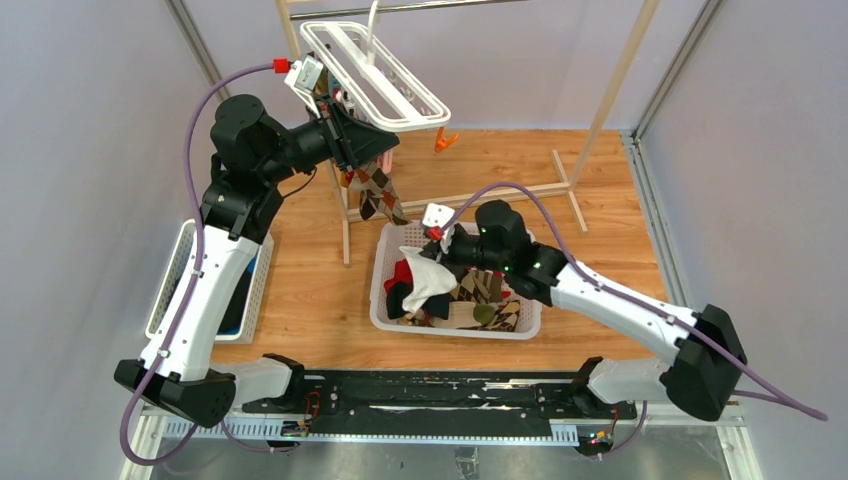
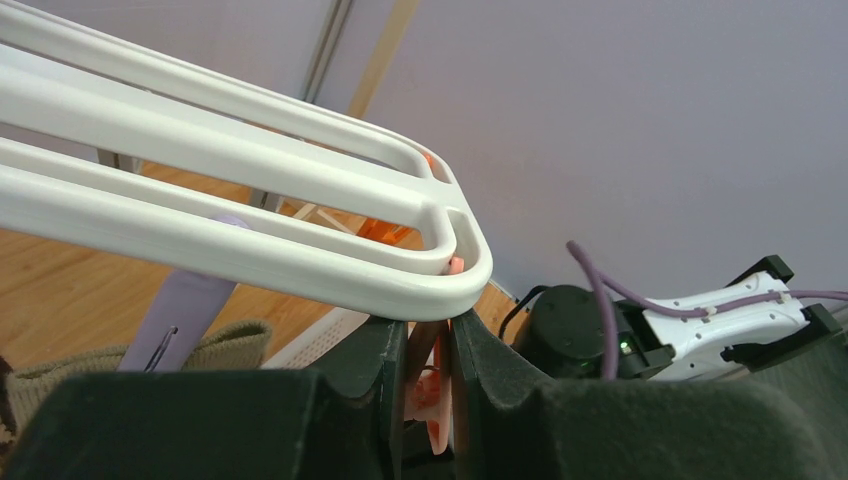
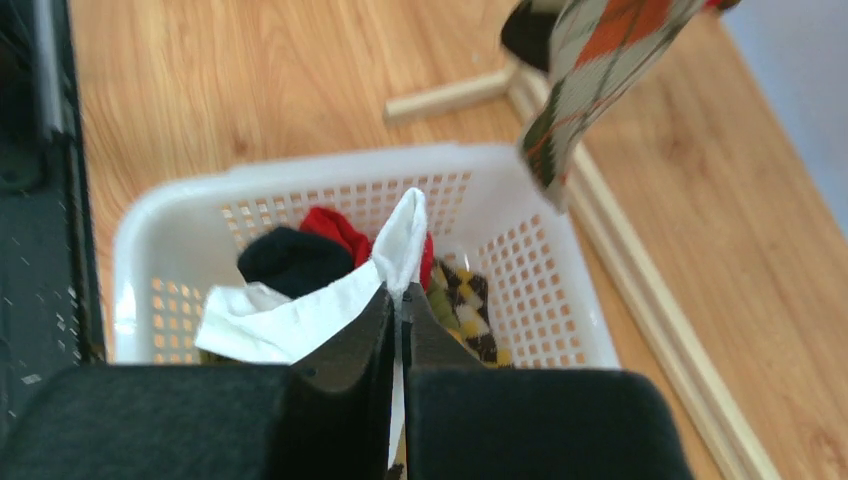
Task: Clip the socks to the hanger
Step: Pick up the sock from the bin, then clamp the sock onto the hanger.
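- Left arm (image 1: 215, 270) and right arm (image 1: 610, 300): white link shells between rounded black joint housings.
- Purple cable (image 1: 510, 185): one runs along each arm, tied down at intervals.
- Wrist camera box (image 1: 305, 72): small and white with a red connector, one on each arm.
- Left pincer (image 2: 430, 345) and right pincer (image 3: 400, 300): matte black wedge fingers.
- Green lights (image 1: 508, 268): small dots on the right arm's black joint.
- Base rail (image 1: 430, 390): black, joining both bases.
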`<action>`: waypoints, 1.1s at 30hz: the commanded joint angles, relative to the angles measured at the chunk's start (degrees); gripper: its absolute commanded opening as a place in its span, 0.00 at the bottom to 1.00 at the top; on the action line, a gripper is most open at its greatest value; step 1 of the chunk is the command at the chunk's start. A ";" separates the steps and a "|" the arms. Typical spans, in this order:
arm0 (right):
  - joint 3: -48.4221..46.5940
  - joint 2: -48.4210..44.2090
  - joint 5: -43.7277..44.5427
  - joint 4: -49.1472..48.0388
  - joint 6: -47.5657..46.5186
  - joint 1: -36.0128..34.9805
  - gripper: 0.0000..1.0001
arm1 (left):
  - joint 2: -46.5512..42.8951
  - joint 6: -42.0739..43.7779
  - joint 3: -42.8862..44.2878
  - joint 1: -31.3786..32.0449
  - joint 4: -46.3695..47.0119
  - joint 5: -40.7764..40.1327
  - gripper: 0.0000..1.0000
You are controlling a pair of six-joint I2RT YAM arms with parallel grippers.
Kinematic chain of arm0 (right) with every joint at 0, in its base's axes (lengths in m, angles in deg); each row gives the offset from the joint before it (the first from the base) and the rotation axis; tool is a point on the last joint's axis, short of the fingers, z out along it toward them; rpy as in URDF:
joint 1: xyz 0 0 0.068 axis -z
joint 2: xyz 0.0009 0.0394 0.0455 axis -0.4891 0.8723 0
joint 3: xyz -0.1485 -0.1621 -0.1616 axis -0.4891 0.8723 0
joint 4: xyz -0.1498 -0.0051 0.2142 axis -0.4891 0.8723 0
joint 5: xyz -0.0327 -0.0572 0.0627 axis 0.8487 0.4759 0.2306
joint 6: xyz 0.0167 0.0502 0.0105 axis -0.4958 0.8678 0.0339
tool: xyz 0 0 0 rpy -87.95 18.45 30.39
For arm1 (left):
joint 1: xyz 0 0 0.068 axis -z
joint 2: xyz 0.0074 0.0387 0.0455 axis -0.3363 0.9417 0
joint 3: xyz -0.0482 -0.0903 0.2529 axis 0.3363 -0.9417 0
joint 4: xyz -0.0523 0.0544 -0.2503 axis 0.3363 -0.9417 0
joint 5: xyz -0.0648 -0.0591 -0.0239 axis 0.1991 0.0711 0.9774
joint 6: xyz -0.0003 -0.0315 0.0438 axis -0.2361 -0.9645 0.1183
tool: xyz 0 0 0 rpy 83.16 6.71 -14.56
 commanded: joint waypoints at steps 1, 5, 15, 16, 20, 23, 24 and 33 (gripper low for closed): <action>-0.90 -6.63 -2.97 -7.76 7.10 -0.78 0.00 | 0.03 0.80 1.18 -0.68 0.91 0.57 0.00; -1.58 -8.87 -6.13 -15.92 14.23 -0.51 0.00 | 0.18 0.16 1.08 -0.79 1.62 2.33 0.00; -4.34 -4.00 -13.86 -38.67 33.96 3.35 0.00 | 0.42 -3.65 -0.93 -0.90 6.37 6.82 0.00; -4.57 -2.96 -14.40 -41.45 36.06 3.79 0.00 | 0.42 -4.24 -1.19 -0.90 7.07 7.23 0.00; -5.17 1.07 -16.02 -51.85 43.65 5.41 0.00 | 0.67 -6.08 -2.00 -0.90 9.29 8.79 0.00; -6.04 3.02 -16.52 -55.90 47.19 6.42 0.00 | 0.90 -6.92 -2.47 -1.06 10.28 9.84 0.00; -6.28 3.54 -16.51 -56.91 48.14 6.67 0.00 | 0.98 -7.15 -2.59 -1.07 10.55 10.07 0.00; -7.30 6.71 -17.12 -65.75 56.34 9.48 0.00 | 1.30 -8.71 -3.55 -1.43 12.68 11.26 0.00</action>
